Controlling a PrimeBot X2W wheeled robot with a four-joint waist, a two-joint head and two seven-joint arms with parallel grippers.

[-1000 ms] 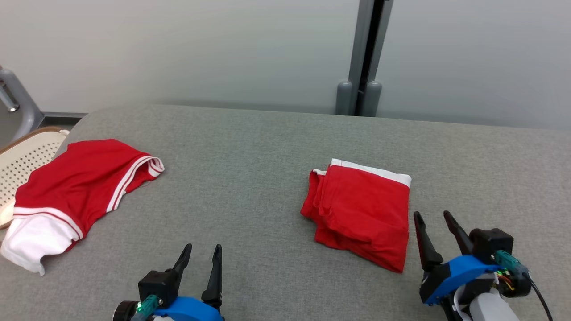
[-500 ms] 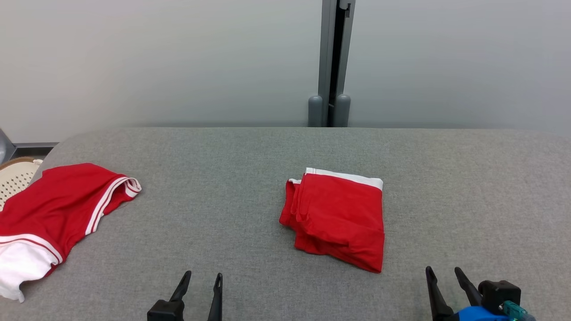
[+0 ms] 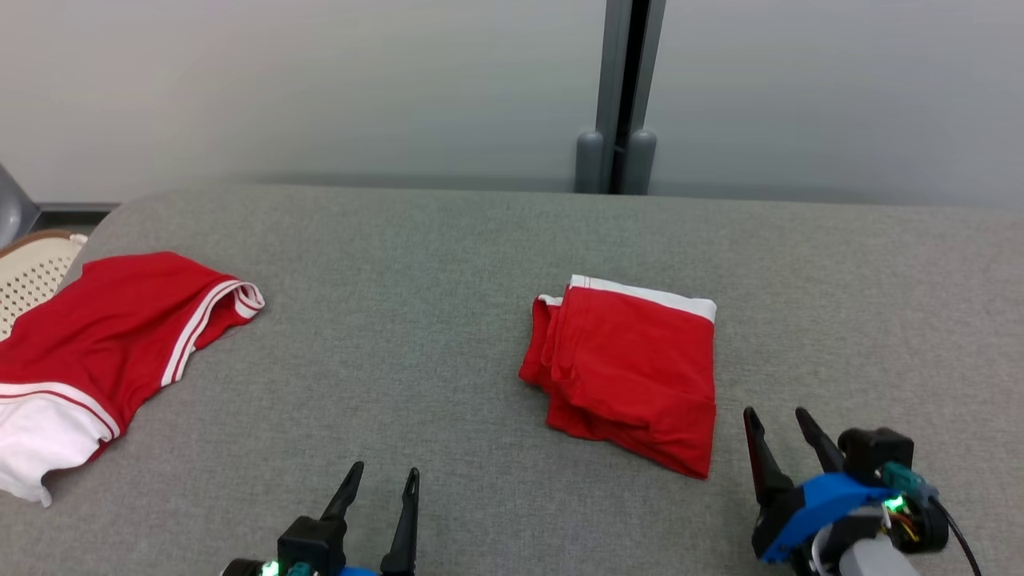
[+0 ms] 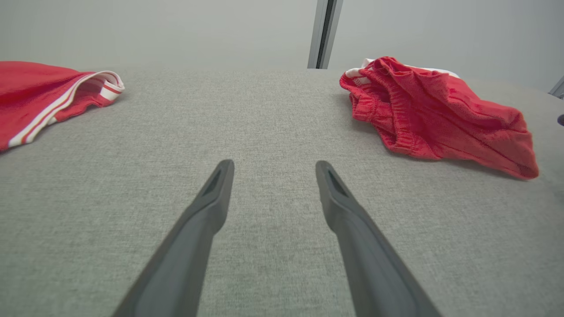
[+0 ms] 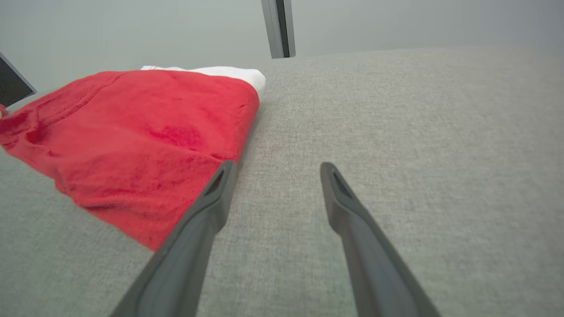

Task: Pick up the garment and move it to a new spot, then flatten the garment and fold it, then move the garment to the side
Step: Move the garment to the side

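L gripper (image 3: 385, 469) & R gripper (image 3: 774, 411) spread, empty; folded garment (image 3: 632, 368) on table (image 3: 416, 280); basket (image 3: 32, 272) contents unseen.

spread garment (image 3: 104, 336) cropped left, basket (image 3: 32, 276) half-hidden

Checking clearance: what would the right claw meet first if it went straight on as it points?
Probably the grey tabletop, though depth is unclear; the right claw points past the edge of the folded red garment.

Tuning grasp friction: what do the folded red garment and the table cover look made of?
Folded red garment: soft matte knit, maybe cotton; fine stitch texture, gathered elastic edge.
Table cover: grey matte woven fabric, flecked weave; rounded corner hints at padding.
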